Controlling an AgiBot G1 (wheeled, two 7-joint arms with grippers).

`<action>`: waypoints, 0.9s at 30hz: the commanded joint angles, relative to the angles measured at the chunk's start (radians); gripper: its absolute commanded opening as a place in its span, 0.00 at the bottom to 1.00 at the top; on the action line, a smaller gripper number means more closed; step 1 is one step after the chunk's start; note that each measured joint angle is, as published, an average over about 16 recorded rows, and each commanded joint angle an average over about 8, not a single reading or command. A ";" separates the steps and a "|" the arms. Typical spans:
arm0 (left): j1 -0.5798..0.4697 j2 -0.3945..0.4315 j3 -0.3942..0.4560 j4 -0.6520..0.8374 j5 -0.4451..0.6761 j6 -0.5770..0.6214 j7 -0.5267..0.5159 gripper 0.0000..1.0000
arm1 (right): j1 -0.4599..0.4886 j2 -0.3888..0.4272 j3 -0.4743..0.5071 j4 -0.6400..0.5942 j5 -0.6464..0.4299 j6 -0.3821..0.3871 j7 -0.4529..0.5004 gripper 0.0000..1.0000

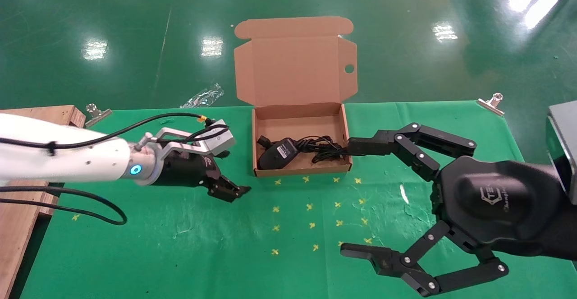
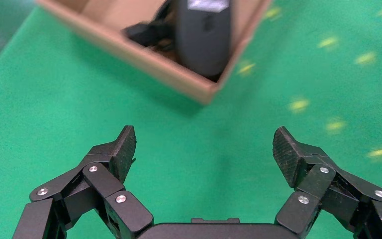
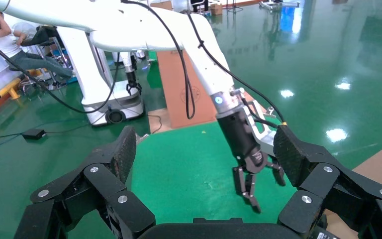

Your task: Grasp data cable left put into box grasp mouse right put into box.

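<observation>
Right now I have both arms over the green table cloth [image 1: 180, 245] with nothing in either grip. My left gripper [image 2: 204, 149] hangs just above the cloth, short of the box's [image 1: 301, 171] near left corner, and its jaws are spread wide with only bare cloth between the two ribbed fingertips [image 2: 124, 147]. From the left wrist camera the box sits ahead of those jaws and well apart from them, its near wall and corner in sight.

My right gripper [image 1: 356, 200] is released too, jaws wide apart. One fingertip [image 1: 360, 146] reaches to the right wall of the box and overlaps it from the head camera; I cannot tell if it touches the cardboard or floats above it. The other fingertip is out over open cloth, nearer to me, among the small yellow cross marks [image 1: 309, 207].

Both task items lie inside the box. The mouse [image 1: 276, 153] rests belly up, white label showing, toward the left half of the box floor. The data cable [image 1: 328, 150] lies as a dark tangle to the right of the mouse, close to the right gripper's far fingertip; the thin mouse cord runs into that tangle and I cannot separate the two there. The lid [image 1: 297, 64] stands open behind the box, its small round hole on the right side.
</observation>
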 commanded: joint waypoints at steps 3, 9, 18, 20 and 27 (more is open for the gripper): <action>0.043 -0.042 -0.073 -0.030 -0.109 0.054 0.058 1.00 | -0.007 0.007 0.003 0.011 0.011 -0.004 0.003 1.00; 0.108 -0.104 -0.183 -0.075 -0.271 0.135 0.145 1.00 | -0.006 0.007 0.003 0.010 0.012 -0.004 0.003 1.00; 0.205 -0.197 -0.348 -0.143 -0.514 0.257 0.275 1.00 | -0.006 0.007 0.002 0.010 0.012 -0.004 0.003 1.00; 0.227 -0.218 -0.385 -0.158 -0.569 0.284 0.305 1.00 | -0.006 0.008 0.002 0.010 0.012 -0.004 0.003 1.00; 0.302 -0.290 -0.511 -0.211 -0.756 0.378 0.405 1.00 | -0.006 0.008 0.001 0.010 0.013 -0.004 0.002 1.00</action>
